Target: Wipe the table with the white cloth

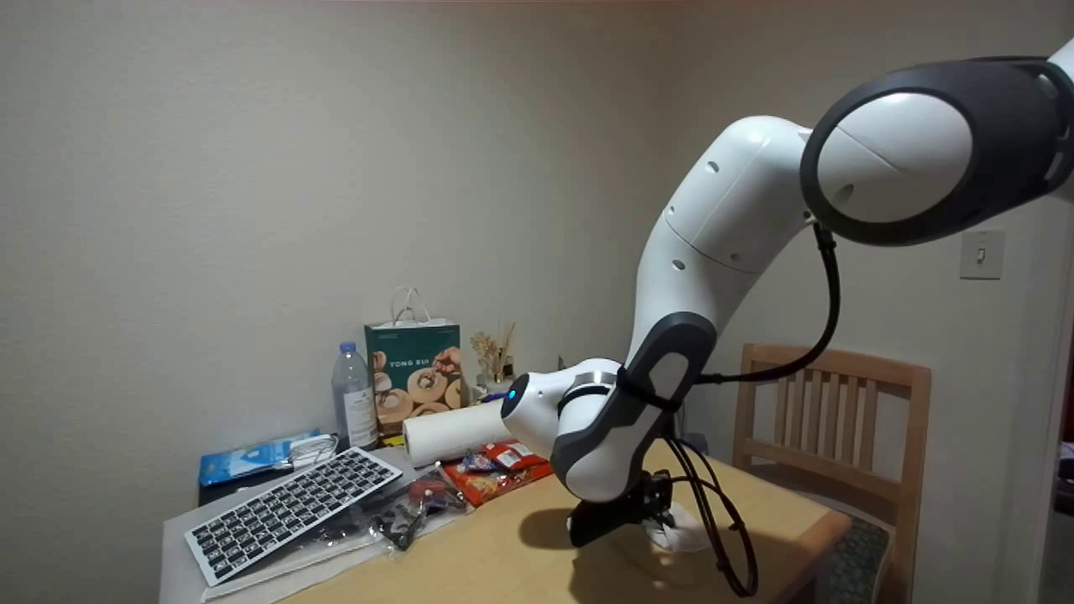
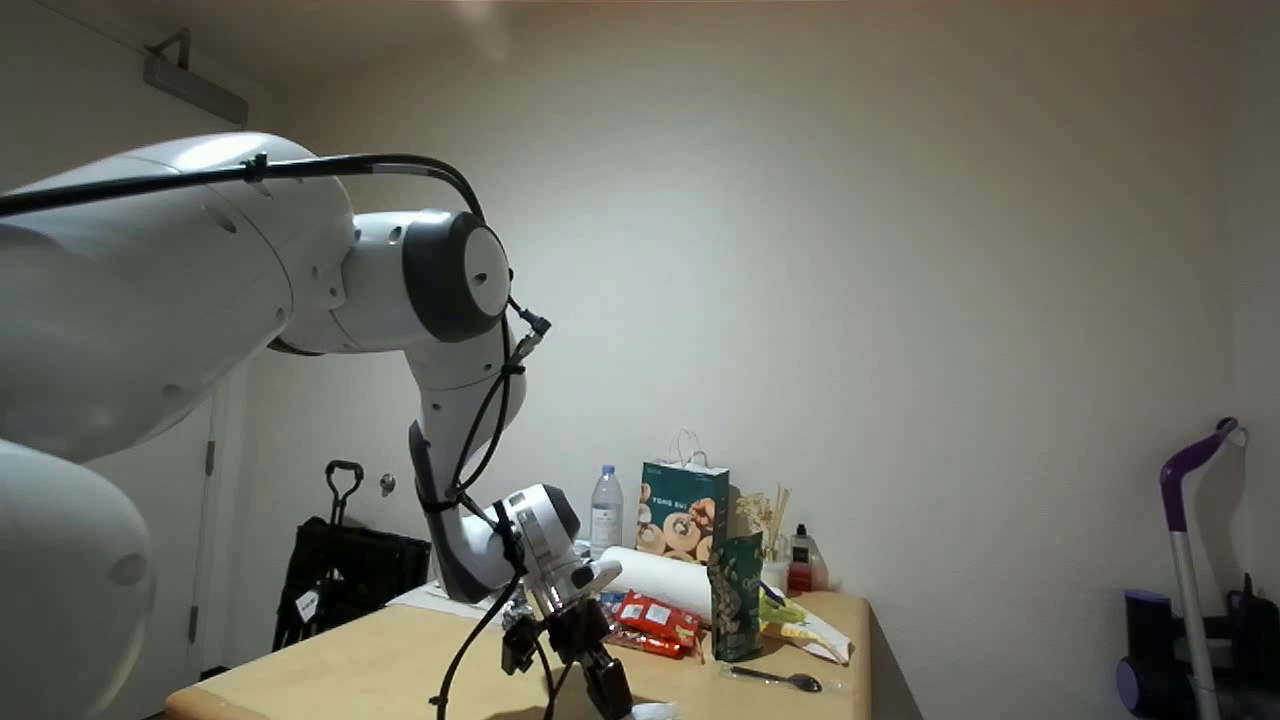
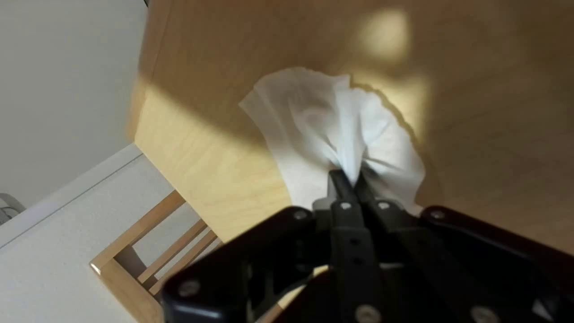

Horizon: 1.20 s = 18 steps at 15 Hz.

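Pinching the cloth (image 3: 309, 125), the closed fingers (image 3: 341, 185) confirm pickup; wiping the table (image 1: 487, 549) (extent unclear from here) probably remains unfinished.

Soft shadow (image 3: 497, 125), broken by bright patches (image 3: 386, 36), dims the table (image 3: 309, 36).

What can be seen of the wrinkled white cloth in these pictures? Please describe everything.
The wrinkled white cloth looks thin, soft and tissue-like. A gathered fold is pinched between shut black jaws, and from there it fans out in pleats with an uneven edge over the smooth tan wooden table, inward from a corner. Whether all of it touches the table is unclear.
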Each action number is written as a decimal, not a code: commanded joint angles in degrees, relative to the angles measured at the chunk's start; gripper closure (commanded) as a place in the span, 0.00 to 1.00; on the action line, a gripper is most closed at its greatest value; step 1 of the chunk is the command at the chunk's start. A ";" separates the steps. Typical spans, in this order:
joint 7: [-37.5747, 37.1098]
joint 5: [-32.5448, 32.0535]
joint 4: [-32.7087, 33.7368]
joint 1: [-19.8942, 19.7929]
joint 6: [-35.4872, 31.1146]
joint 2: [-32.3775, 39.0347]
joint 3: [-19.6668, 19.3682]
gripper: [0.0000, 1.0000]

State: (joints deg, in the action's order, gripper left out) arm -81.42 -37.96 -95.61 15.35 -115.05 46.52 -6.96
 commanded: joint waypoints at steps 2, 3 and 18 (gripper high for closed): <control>1.79 3.36 5.88 -1.35 4.09 3.71 0.59 1.00; 2.36 5.32 7.80 -2.48 5.42 4.81 0.68 1.00; 2.84 25.26 25.01 -13.71 19.14 12.86 -4.08 1.00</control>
State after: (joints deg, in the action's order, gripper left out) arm -77.26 -16.91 -75.14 4.56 -99.91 56.28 -9.72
